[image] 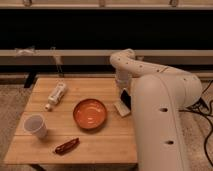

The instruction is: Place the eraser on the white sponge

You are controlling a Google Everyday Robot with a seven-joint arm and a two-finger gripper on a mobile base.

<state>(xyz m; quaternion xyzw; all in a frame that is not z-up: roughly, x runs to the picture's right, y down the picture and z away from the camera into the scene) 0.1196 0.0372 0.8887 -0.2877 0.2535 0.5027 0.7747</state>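
The white sponge (120, 108) lies flat on the wooden table (55, 142), just right of the orange bowl. A small black block, the eraser (125, 98), shows right above the sponge's far right part, under the arm's wrist. I cannot tell whether it rests on the sponge or is held. My gripper (124, 93) hangs from the white arm (160, 100) directly over the sponge, and the wrist hides most of it.
An orange bowl (90, 113) sits at the table's middle. A white cup (35, 126) stands at the front left, a white tube-shaped bottle (56, 94) lies at the back left, and a reddish-brown wrapper (66, 145) lies near the front edge. The arm's large link covers the table's right side.
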